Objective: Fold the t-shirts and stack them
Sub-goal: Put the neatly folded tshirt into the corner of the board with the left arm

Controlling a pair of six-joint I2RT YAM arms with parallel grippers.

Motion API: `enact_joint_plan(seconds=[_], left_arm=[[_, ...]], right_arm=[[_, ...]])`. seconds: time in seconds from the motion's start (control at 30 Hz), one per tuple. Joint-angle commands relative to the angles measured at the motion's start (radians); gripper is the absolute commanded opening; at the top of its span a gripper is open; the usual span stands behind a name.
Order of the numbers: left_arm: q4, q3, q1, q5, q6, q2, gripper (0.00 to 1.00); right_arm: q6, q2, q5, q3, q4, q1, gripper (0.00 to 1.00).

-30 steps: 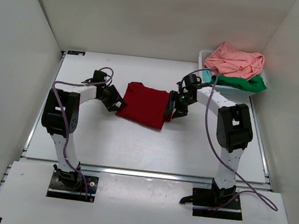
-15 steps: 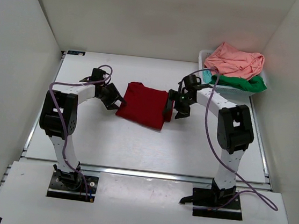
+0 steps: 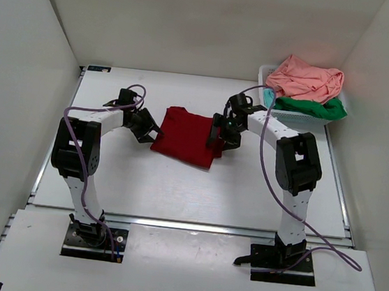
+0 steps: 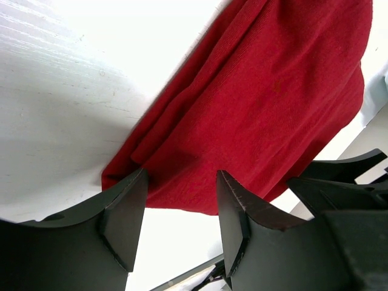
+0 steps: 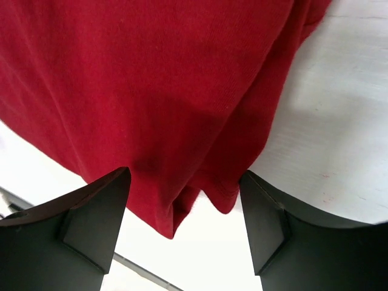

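Lying folded into a rough rectangle near the middle of the white tabletop (image 3: 176, 185), the dark red t-shirt (image 3: 187, 136) sits flat between the two arms, its long edges tilted slightly off square. The left tool (image 3: 155, 135) meets the shirt at its 9 o'clock side, low over the surface. In the left wrist view its two black fingers (image 4: 124, 218) stand apart with a clear gap between them, the shirt's folded corner just at their tips and nothing pinched. The right tool (image 3: 217, 135) is at the shirt's 3 o'clock edge, partly over the cloth. In the right wrist view its fingers (image 5: 91, 212) are spread wide and the red fabric runs across the gap, with a loose layered corner hanging near the middle, but neither finger presses the cloth, so this tool too is open and holds nothing. Off toward 1 o'clock, in the far corner of the tabletop, a white basket (image 3: 266, 75) carries the salmon pink t-shirt (image 3: 306, 79) heaped on top and the green t-shirt (image 3: 315, 107) bunched beneath it, spilling over the near rim. Both lie crumpled, well apart from the red one.
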Motion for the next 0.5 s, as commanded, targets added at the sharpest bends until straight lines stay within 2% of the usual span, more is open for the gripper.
enact_joint_plan(seconds=[0.0, 0.2, 0.4, 0.47], left_arm=[[0.004, -0.005, 0.003, 0.015, 0.016, -0.057, 0.60], [-0.001, 0.005, 0.004, 0.013, 0.023, -0.054, 0.60], [-0.005, 0.003, 0.008, 0.019, 0.022, -0.051, 0.59], [-0.005, 0.008, 0.007, 0.016, 0.022, -0.042, 0.59]], right_arm=[[0.024, 0.008, 0.071, 0.057, -0.037, 0.009, 0.70], [0.030, 0.020, 0.065, 0.063, -0.028, 0.014, 0.66], [0.047, 0.060, -0.046, 0.060, 0.044, 0.023, 0.63], [0.079, 0.065, -0.094, 0.046, 0.088, 0.025, 0.57]])
